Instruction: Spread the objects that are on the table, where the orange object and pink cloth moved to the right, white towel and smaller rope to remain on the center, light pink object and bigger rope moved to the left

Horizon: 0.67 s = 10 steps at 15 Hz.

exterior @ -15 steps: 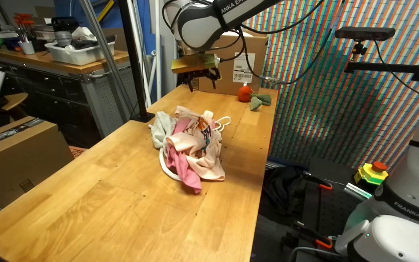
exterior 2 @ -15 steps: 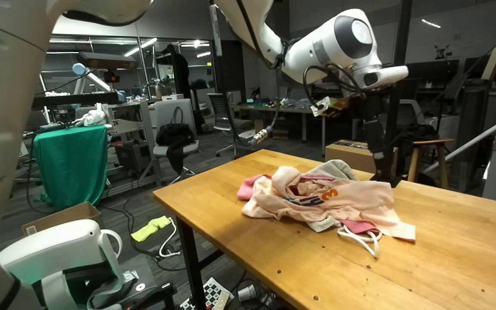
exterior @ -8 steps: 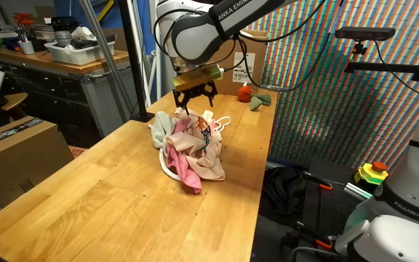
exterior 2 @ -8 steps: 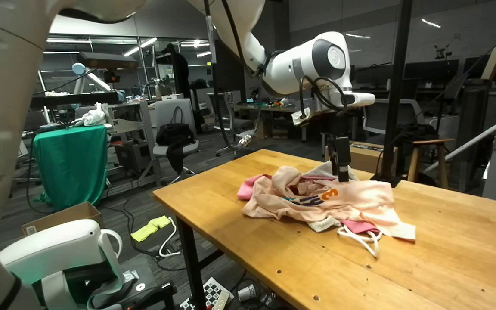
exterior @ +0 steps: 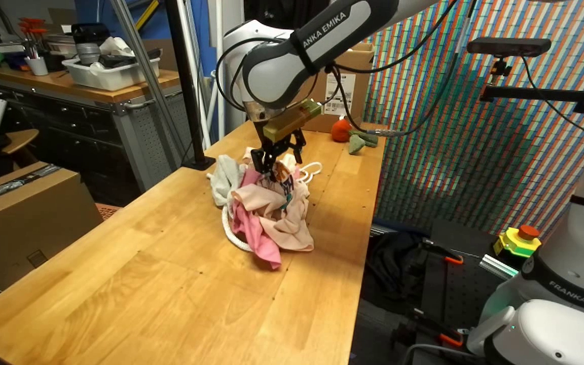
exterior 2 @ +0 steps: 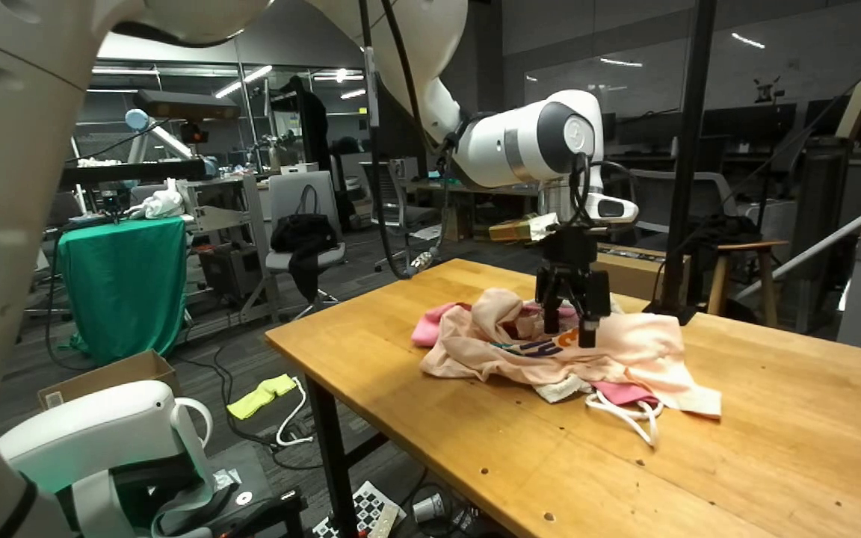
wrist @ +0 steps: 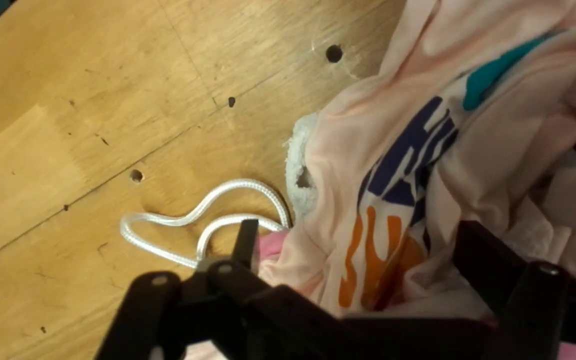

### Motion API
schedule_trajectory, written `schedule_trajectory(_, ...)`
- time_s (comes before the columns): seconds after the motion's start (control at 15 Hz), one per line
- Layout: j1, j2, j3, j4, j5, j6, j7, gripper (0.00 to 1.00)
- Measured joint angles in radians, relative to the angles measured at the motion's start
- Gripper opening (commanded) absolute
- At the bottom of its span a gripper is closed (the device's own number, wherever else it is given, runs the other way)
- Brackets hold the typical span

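On the wooden table (exterior: 170, 263), the light pink object (exterior: 292, 230), a printed cloth, tops a heap. The pink cloth (exterior: 259, 238) pokes out beneath it, as does the greyish white towel (exterior: 227, 182). A thick cream cord, the bigger rope (exterior: 231, 233), curves out on one side; the smaller rope (wrist: 248, 185) loops out on the opposite side. Most of both ropes is hidden. The orange object (exterior: 341, 130) with green leaves lies apart, near the cardboard box. My gripper (wrist: 360, 235) is open just above the printed light pink cloth, nothing held; contact is unclear.
A cardboard box (exterior: 340, 96) stands at the table's far end. A black post (exterior: 190, 101) rises at the table edge beside the heap. On the floor lies a yellow-green cloth (exterior 2: 262, 396) with a white cord.
My gripper has come down from above the table's far part to right over the heap, turning as it lowered. The heap and the orange object have stayed put.
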<state>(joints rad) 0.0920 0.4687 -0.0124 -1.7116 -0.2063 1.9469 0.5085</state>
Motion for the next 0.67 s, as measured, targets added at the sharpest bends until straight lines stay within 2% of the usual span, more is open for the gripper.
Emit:
schedule_trajectory(0.33,0.000,0.041,0.003,0.001,0.000,-0.027,-0.254,1.00)
schedule_trajectory(0.4,0.001,0.046,0.004,0.002,-0.001,-0.039,-0.303,0.78)
schedule_trajectory(0.53,0.000,0.055,0.005,0.004,-0.004,-0.059,-0.379,0.68)
schedule_trajectory(0.67,0.000,0.059,0.005,0.005,-0.005,-0.077,-0.432,0.50)
